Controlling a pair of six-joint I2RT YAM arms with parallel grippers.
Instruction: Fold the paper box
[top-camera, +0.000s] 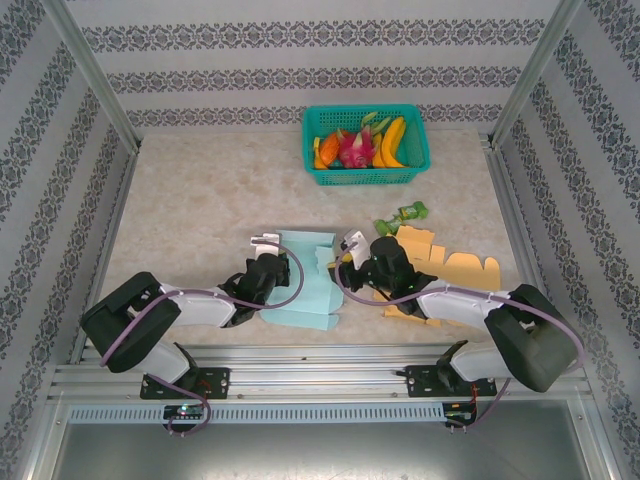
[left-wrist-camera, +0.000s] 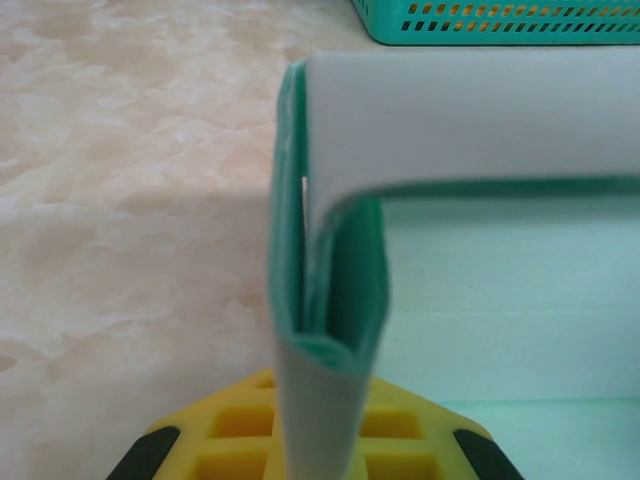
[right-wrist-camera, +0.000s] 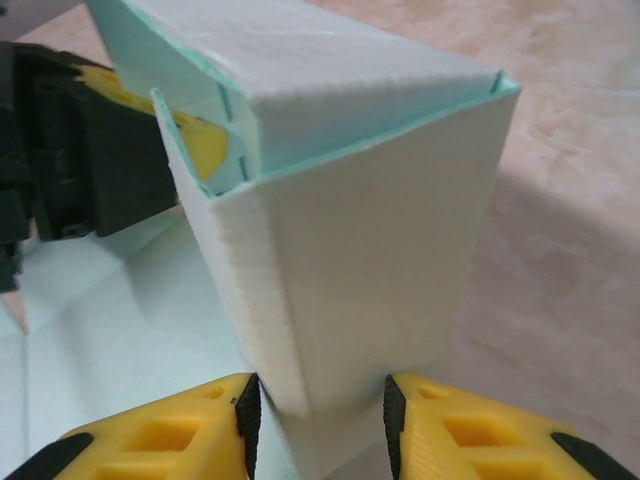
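Pinching the half-folded mint paper box (top-camera: 305, 285), the left hand (top-camera: 286, 267) is clenched; right hand (right-wrist-camera: 318, 415) straddles a flap (right-wrist-camera: 350, 280), grip unclear; basket (top-camera: 365, 178) of fruit (top-camera: 358, 148) beyond.

You've got two paper boxes on the table (top-camera: 190, 200): one mint-green box (top-camera: 310, 275), one tan box (top-camera: 455, 268). Add one teal basket (top-camera: 365, 178) holding several toy fruits (top-camera: 355, 148), and one green toy (top-camera: 405, 213) lying loose.

2 black arms (top-camera: 135, 320), purple cables (top-camera: 297, 280), yellow fingers (right-wrist-camera: 150, 440)

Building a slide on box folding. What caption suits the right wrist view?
Right gripper straddles an upright flap of the teal paper box.
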